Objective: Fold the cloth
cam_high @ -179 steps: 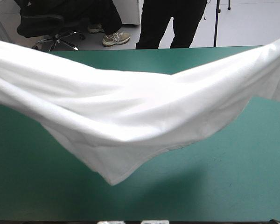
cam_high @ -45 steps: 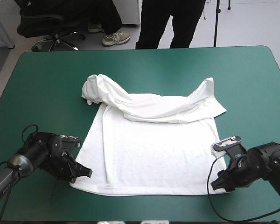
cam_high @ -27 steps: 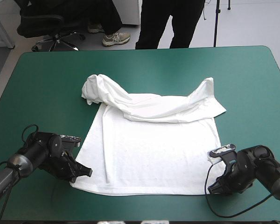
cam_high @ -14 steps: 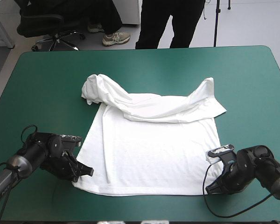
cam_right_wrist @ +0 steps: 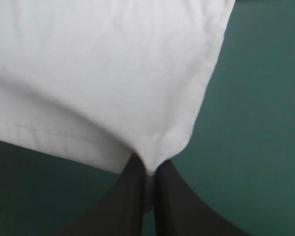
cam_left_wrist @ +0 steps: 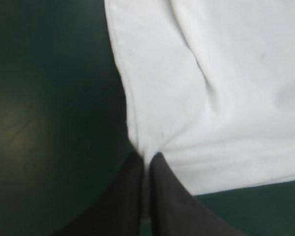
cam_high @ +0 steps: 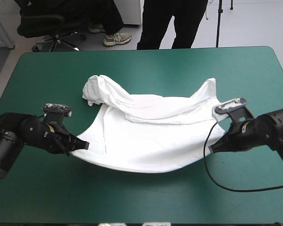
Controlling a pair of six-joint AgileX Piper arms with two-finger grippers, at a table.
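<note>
Since just before, both arms are rising off the table and heading toward its far edge, taking the lower corners of the cloth with them, so the hem (cam_high: 141,170) that was lying flat by the near edge is now sagging in a slack curve between them; the left gripper (cam_high: 82,145) is pinching the corner on its own side, its black fingers all but meeting on a tuck of white cloth in the left wrist view, and the right gripper (cam_high: 213,148) is clamping the opposite corner in the same way, the fabric puckering at its tips in the right wrist view; the cloth is sitting about mid-table on the teal-green cover (cam_high: 146,66), its upper part resting there, with the bunched far corner heaping up on the left arm's side and the flatter far corner lying close by the right gripper; the step in hand, as I am reading it, is the first fold, the hem going up over the cloth toward its far edge; the next move is calling for both arms carrying their corners forward at a matched pace and height, keeping the hem taut enough not to drag or double under, then lowering it onto the upper part and letting go only once the cloth is lying down; the heaped corner is looking likely to leave a lump under the fold on that side, so the landing line is needing some care there.
</note>
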